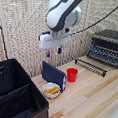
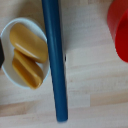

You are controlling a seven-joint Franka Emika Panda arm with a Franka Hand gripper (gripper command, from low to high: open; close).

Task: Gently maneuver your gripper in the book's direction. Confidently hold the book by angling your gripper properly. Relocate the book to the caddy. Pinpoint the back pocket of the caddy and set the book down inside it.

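Gripper [image 1: 53, 52] hangs above the upright book [image 1: 53, 75], jaws apart & empty: drop straight, straddle its top edge w/o nudging the bowl [image 1: 51, 90].

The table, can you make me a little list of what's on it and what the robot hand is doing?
gripper: open, holding nothing, hovering above the book
book: dark blue, standing on edge, between the bowl and the cup
bowl: white, with yellow food pieces inside
red cup: upright, on the book's other side from the bowl
caddy: black, at the exterior view's left, book not in it yet
toaster oven: at the exterior view's right
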